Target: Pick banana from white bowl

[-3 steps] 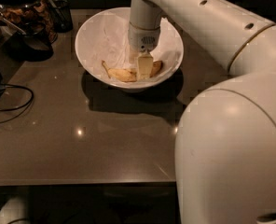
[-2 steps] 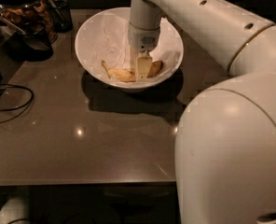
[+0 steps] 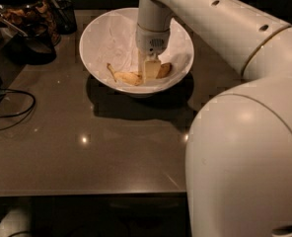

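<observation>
Banana: lies at the bottom of your white bowl
Gripper: inside the bowl, at the banana's middle
Jaws: you cannot tell whether apart or clamped

- The dark glossy table carries everything.
- The white bowl stands upper centre, with the tool inside it.
- A glass jar stands upper left.
- A black cable lies at the left edge.
</observation>
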`<state>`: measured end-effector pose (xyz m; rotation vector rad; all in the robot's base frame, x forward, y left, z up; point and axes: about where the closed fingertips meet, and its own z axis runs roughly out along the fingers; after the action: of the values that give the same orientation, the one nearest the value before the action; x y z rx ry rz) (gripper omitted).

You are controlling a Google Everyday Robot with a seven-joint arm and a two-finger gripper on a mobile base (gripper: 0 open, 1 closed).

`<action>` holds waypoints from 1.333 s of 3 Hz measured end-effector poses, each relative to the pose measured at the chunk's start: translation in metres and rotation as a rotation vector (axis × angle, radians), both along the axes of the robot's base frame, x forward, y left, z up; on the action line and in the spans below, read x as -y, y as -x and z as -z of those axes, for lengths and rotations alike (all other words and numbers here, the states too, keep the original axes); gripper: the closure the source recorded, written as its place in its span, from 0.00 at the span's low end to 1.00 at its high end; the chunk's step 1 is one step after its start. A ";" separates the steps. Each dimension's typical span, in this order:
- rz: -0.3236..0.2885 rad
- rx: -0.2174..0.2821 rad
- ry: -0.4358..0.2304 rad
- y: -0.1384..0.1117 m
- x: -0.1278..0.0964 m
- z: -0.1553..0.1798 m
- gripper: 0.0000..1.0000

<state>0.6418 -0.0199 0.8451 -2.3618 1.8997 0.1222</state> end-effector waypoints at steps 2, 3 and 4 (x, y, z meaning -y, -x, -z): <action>0.028 0.027 -0.004 0.008 0.001 -0.017 1.00; 0.056 0.073 -0.021 0.027 0.003 -0.055 1.00; 0.053 0.141 -0.045 0.039 -0.002 -0.091 1.00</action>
<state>0.6031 -0.0175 0.9366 -2.2257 1.8717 -0.0057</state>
